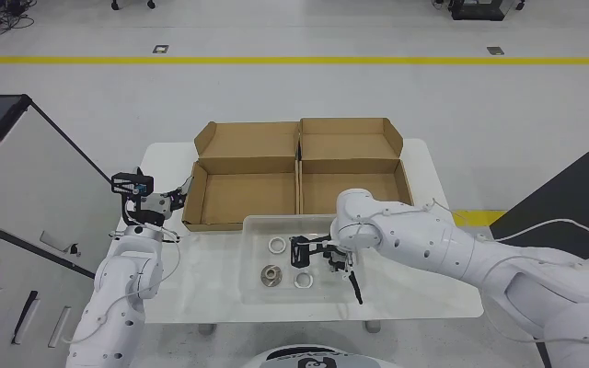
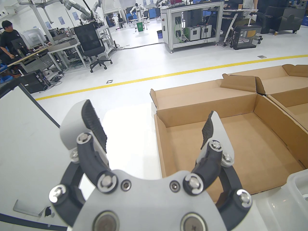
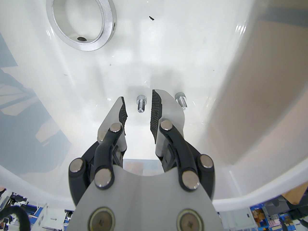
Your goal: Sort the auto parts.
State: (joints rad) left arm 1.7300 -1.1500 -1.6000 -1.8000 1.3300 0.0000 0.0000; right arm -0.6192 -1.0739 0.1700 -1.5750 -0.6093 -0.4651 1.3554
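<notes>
Right end effector (image 3: 138,97) is down inside the clear bin (image 3: 192,37), its fingers spread only a little and set either side of a small bolt (image 3: 140,103) lying on the bin floor, with a sliver of gap showing at each pad, so nothing is pinched yet. This looks like the pick of the bolt, the opening step of one sorting run. A second bolt (image 3: 181,100) lies just beside it, outside one finger, and a metal ring (image 3: 83,44) rests farther along the floor, well apart from both. From above, the bin (image 1: 247,262) sits on the bench (image 1: 198,285) right in front of two open cardboard boxes, the left box (image 1: 244,198) and the right box (image 1: 350,193), both bare inside (which one takes bolts, I cannot tell). Over at the side, the left end effector (image 2: 149,110) is spread wide, holding nothing, just beside the left box. Next move, as I judge it: press the fingers together squarely on the bolt's shank without nudging its neighbour, since a short round bolt may roll, then lift straight up over the bin wall and carry it to a box.
</notes>
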